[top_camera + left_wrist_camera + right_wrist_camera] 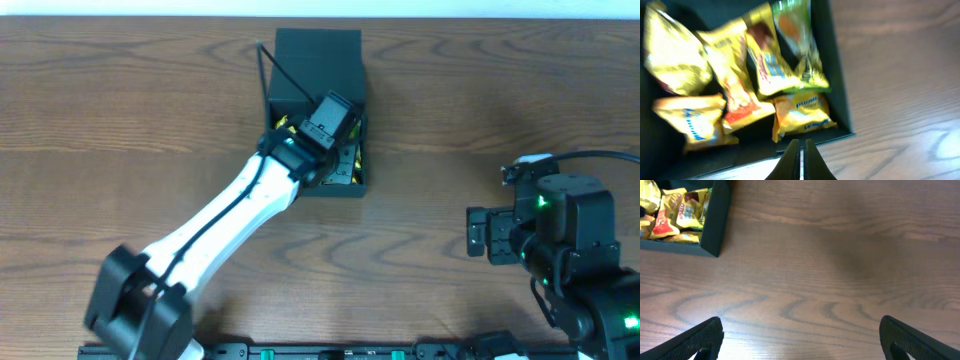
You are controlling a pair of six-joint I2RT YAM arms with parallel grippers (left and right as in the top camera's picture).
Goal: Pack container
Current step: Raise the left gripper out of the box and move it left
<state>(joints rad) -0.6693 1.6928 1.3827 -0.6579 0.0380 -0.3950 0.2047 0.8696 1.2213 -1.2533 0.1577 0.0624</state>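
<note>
The container (345,60) is a dark teal-green square box at the back middle of the table, its flap lid standing open at the rear. Several yellow, orange and green snack packets (755,65) lie inside it, within its dark wall (837,75). My left gripper (335,125) hangs over the box. In the left wrist view the left gripper (800,145) is shut with nothing between its fingers, its tips above the box's near edge. My right gripper (480,232) stays at the right, away from the box. In the right wrist view the right gripper (802,330) is open over bare wood, and the container's corner (717,220) shows at top left.
The wooden table (480,90) stretches to both sides of the box. The white left arm (225,215) runs diagonally from the front left edge up to the box. The right arm's black body (575,250) sits at the front right corner.
</note>
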